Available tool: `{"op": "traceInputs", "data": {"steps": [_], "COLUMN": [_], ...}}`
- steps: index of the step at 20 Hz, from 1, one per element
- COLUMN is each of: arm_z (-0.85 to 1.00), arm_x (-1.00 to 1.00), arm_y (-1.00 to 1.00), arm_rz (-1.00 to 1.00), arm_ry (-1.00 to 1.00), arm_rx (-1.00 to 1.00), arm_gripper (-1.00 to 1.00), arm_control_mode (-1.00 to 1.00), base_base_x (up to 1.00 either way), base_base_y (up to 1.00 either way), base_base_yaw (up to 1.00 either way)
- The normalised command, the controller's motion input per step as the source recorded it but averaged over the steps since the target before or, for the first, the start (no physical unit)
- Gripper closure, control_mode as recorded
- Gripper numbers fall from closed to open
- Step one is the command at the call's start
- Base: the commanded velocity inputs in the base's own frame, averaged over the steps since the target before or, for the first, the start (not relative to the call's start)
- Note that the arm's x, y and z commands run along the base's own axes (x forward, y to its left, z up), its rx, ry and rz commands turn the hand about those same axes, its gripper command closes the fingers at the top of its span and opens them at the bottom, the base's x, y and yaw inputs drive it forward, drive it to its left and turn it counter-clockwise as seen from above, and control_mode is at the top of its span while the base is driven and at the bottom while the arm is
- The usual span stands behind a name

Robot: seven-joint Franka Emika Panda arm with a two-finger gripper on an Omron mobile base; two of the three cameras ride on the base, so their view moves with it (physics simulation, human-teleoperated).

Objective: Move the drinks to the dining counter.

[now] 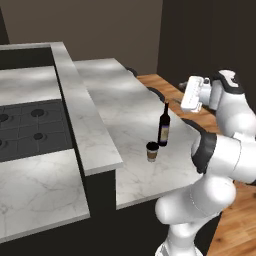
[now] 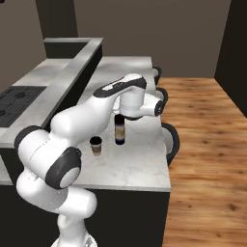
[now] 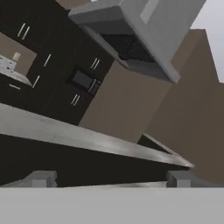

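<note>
My pincer hung spread and empty off to the side of the wine bottle, so I feared my elbow toppling it onto the cup alongside.

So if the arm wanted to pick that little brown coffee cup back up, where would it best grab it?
Probably around the paper cup's brown wall below the dark lid, jaws level, coming from the counter's near edge. It stands upright, and the wine bottle stands close behind it, so the far side looks crowded.
</note>
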Motion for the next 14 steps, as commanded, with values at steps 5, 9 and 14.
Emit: {"op": "traceInputs", "data": {"steps": [5,9,14], "arm_z": [0.00,0.00,0.00], "arm_x": [-1.00,-0.99,-0.79], "arm_y": [0.00,0.08,0.28], "arm_rz": [0.12,0.14,0.18], "arm_ry": [-0.21,-0.19,-0.14], "arm_rx": [-0.01,-0.04,-0.09], "arm_gripper": [-1.00,-1.00,-1.00], "arm_control_mode": [-1.00,-1.00,-1.00], "base_base_x": [0.00,0.00,0.00], "base_base_y": [0.00,0.00,0.00], "base_base_yaw": [0.00,0.00,0.00]}}
